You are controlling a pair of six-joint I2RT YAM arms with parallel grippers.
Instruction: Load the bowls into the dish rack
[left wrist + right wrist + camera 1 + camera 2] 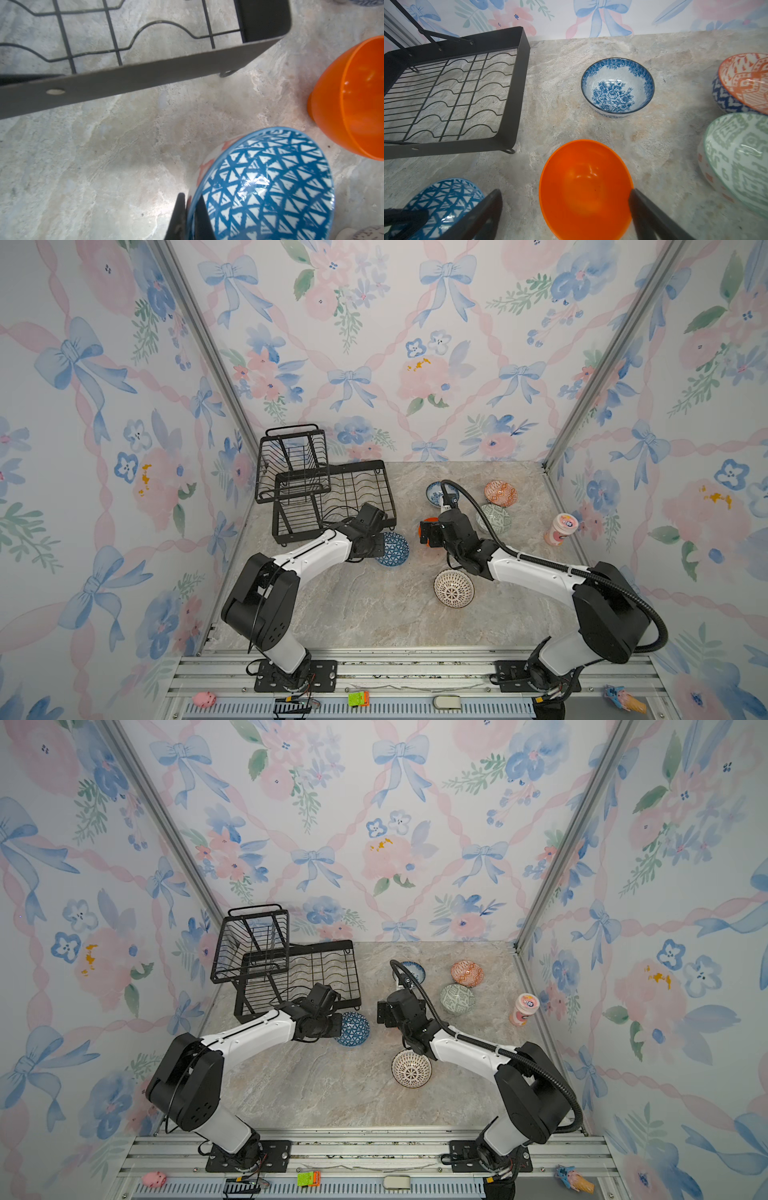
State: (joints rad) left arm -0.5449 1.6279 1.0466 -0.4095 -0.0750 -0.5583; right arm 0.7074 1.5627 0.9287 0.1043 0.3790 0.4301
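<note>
My left gripper (190,216) is shut on the rim of the blue geometric bowl (270,187), which tilts just in front of the black wire dish rack (386,497); in both top views the bowl (353,1028) shows past the wrist. My right gripper (564,199) is open over the plain orange bowl (585,182), one finger at its rim and the other well clear. On the table lie the blue-white floral bowl (617,87), the orange-white bowl (500,492), the pale green bowl (493,519) and the white bowl with dark lines (454,588). The rack holds no bowl.
A tall pink cup (561,529) stands near the right wall. The rack's raised upper basket (291,460) sits at the back left corner. Small toys lie on the metal rail (415,672) in front of the arm bases.
</note>
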